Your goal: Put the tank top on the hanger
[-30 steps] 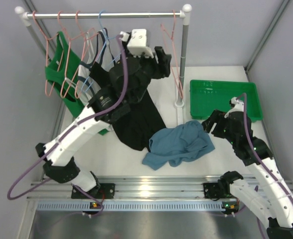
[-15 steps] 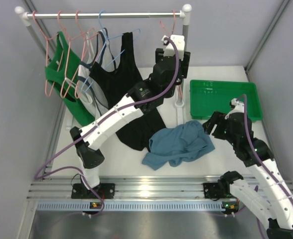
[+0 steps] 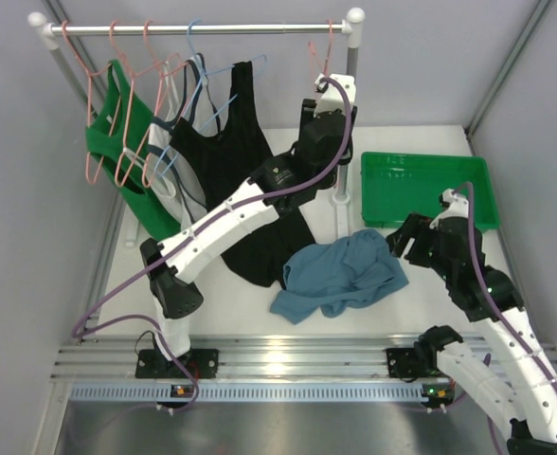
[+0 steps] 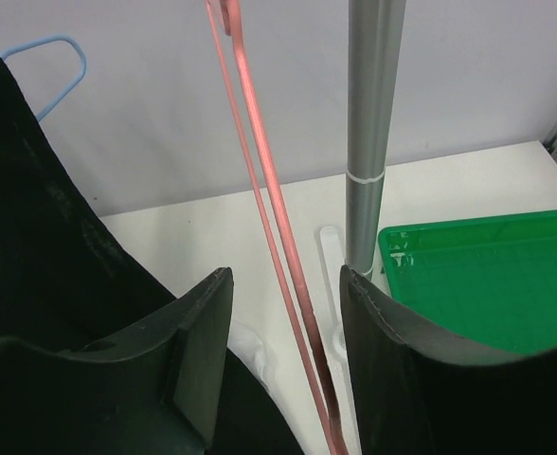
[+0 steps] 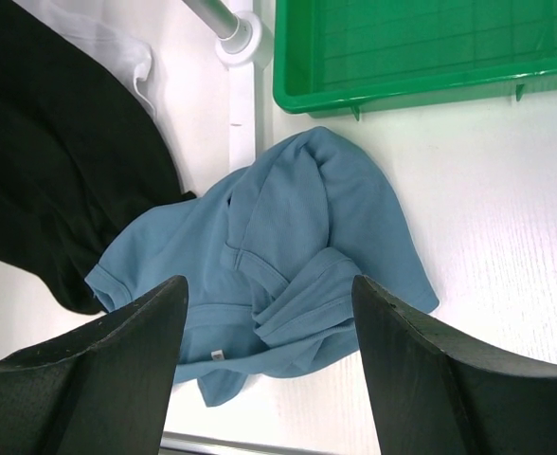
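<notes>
Left tool (image 4: 283, 289) swung right, straddling the hanger (image 4: 260, 171); teal tank top (image 3: 340, 275) lies crumpled.

The white table (image 3: 236, 308) carries a dusty blue-teal tank top (image 3: 340, 275), which lies crumpled near its middle. A green tray (image 3: 421, 157) sits flat toward the far right corner, apart from the tank top. Left of the tray stands the round white foot of the rack post (image 3: 341, 199). Left of the tank top, the lower end of a black top (image 3: 260, 251) rests on the surface, their edges touching.
</notes>
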`<state>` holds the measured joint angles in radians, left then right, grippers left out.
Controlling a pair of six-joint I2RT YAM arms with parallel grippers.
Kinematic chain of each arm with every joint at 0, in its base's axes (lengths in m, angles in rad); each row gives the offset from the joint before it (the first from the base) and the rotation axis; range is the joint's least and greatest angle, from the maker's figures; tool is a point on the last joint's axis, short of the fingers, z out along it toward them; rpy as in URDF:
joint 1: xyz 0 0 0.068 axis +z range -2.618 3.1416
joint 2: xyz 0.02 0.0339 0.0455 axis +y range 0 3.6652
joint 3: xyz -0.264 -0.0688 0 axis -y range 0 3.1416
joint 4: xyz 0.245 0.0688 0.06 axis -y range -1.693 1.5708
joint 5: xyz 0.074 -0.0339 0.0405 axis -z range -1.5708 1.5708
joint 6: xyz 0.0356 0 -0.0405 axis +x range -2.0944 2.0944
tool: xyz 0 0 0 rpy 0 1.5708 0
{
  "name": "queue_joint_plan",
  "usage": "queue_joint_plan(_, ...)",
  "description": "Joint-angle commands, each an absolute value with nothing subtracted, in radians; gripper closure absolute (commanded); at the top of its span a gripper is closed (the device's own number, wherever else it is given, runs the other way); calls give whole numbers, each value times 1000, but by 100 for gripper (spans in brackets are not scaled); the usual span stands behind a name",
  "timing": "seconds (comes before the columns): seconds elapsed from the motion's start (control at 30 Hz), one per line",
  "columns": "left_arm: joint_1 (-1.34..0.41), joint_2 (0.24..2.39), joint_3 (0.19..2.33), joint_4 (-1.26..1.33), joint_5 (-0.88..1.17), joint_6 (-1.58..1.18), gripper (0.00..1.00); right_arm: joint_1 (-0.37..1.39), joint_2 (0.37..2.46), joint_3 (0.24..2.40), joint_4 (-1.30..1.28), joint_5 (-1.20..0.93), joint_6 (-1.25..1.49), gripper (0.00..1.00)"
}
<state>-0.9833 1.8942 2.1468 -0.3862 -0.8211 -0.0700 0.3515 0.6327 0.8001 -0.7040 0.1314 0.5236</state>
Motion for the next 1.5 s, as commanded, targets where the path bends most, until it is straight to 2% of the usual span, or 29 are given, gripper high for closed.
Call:
queue_joint_plan(0.0,-980,1881,2154,-400,-842,-48,47,367,614,811,-710,138,511,30)
queue_joint_plan(0.73,-953,1801,2033,-371,-833,-31,72,365,609,816,-723,144,502,31)
queue_joint_plan(0.93,-950,1784,2025,-338,-838,-9,84,365,608,816,-724,147,495,31)
queue_joint_plan(1.07,-943,1779,2025,-330,-831,-9,100,365,612,815,-724,147,492,31)
queue_joint_plan(1.47,-937,1727,1970,-200,-873,63,100,365,618,811,-723,147,480,31)
